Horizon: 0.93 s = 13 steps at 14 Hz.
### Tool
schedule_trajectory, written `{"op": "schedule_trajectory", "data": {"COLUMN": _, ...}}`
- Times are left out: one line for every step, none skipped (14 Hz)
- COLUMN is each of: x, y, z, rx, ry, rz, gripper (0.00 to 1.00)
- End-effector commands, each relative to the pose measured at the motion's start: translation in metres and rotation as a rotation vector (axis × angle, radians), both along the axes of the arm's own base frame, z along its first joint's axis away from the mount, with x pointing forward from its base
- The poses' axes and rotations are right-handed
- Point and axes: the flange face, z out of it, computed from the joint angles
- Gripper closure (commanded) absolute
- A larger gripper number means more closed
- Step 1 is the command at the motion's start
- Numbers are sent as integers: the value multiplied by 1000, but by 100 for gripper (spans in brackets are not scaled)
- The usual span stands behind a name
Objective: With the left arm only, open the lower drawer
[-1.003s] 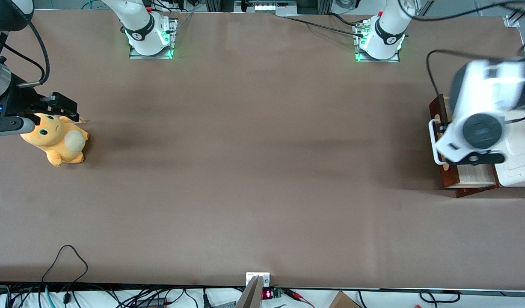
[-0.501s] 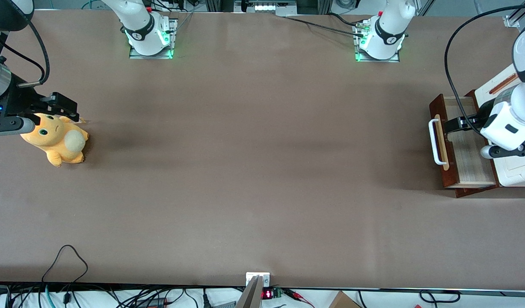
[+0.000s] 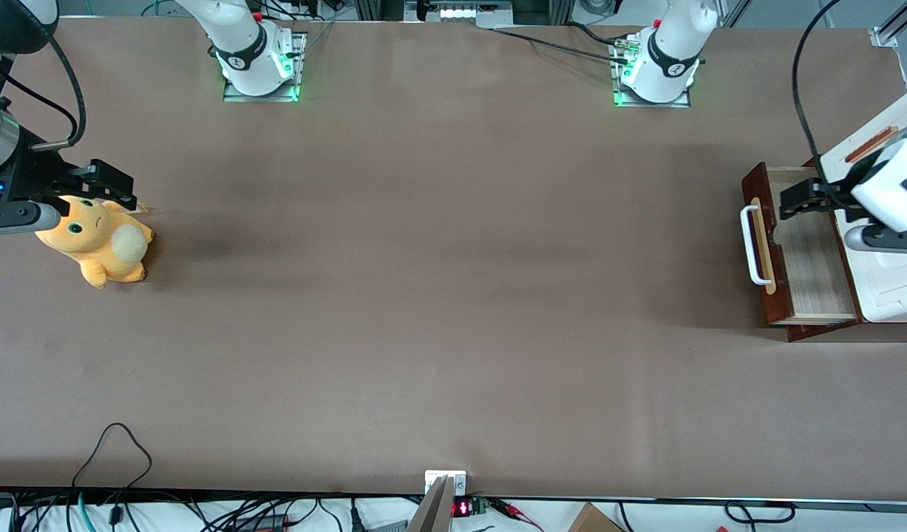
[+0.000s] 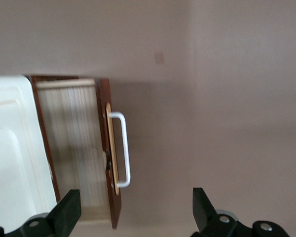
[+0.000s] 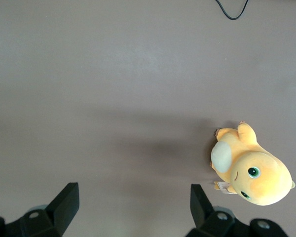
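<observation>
The brown table [image 3: 438, 295] is taken up mostly by bare surface, and the task's things are gathered at the working arm's end of it. There a white moulded cabinet [image 3: 900, 292] is seen, and from its base the lower drawer [image 3: 804, 255] is drawn well out, so that its light wood inside is exposed from above and its dark red-brown front, with the pale strip, is turned toward the middle of the table. The left arm [image 3: 893, 188] is held above the cabinet, partly cut off by the frame edge. Its gripper [image 3: 797, 198] is poised over the end of the open drawer farther from the front camera, apart from the front panel and raised above the tray, as far as can be judged from this angle. In the wrist view the gripper's fingers [image 4: 69, 210] are spread wide with nothing between them, and the drawer is looked down upon from some height. The white loop handle [image 3: 751, 245] is left free, untouched by anything. The opening is therefore judged to be done, or all but done; whether the drawer has reached its full travel cannot be told, and only the clearing of the arm appears to be left. At the parked arm's end a yellow plush toy [image 3: 98, 240] is lying on the table.
</observation>
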Motion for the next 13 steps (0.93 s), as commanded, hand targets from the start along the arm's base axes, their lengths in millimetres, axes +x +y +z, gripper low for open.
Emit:
{"op": "schedule_trajectory", "data": {"x": 3, "y": -7, "z": 5, "rx": -86, "ry": -53, "rz": -29, "gripper": 0}}
{"op": "schedule_trajectory", "data": {"x": 1, "y": -6, "z": 6, "rx": -103, "ry": -50, "rz": -24, "gripper": 0}}
{"op": "schedule_trajectory", "data": {"x": -3, "y": -12, "z": 10, "rx": -107, "ry": -48, "rz": -33, "gripper": 0}}
{"op": "schedule_trajectory", "data": {"x": -7, "y": -17, "z": 15, "rx": -110, "ry": -48, "rz": -40, "gripper": 0}}
{"op": "schedule_trajectory", "data": {"x": -11, "y": -19, "z": 10, "rx": -111, "ry": -39, "rz": -47, "gripper": 0}}
{"op": "schedule_trajectory", "data": {"x": -19, "y": -22, "z": 11, "rx": -112, "ry": -56, "rz": -50, "gripper": 0}}
{"op": "schedule_trajectory", "data": {"x": -30, "y": -22, "z": 1, "rx": -113, "ry": -61, "rz": -47, "gripper": 0}}
{"op": "schedule_trajectory", "data": {"x": -40, "y": -20, "z": -5, "rx": -114, "ry": -57, "rz": -44, "gripper": 0}}
{"op": "schedule_trajectory", "data": {"x": -42, "y": -22, "z": -6, "rx": -114, "ry": -46, "rz": -37, "gripper": 0}}
{"op": "schedule_trajectory", "data": {"x": -43, "y": -25, "z": -6, "rx": -111, "ry": -31, "rz": -15, "gripper": 0}}
{"op": "schedule_trajectory", "data": {"x": -44, "y": -30, "z": -3, "rx": -106, "ry": -25, "rz": 19, "gripper": 0}}
{"op": "schedule_trajectory", "data": {"x": -44, "y": -36, "z": 2, "rx": -105, "ry": -31, "rz": 39, "gripper": 0}}
{"op": "schedule_trajectory", "data": {"x": -44, "y": -42, "z": 4, "rx": -102, "ry": -35, "rz": 58, "gripper": 0}}
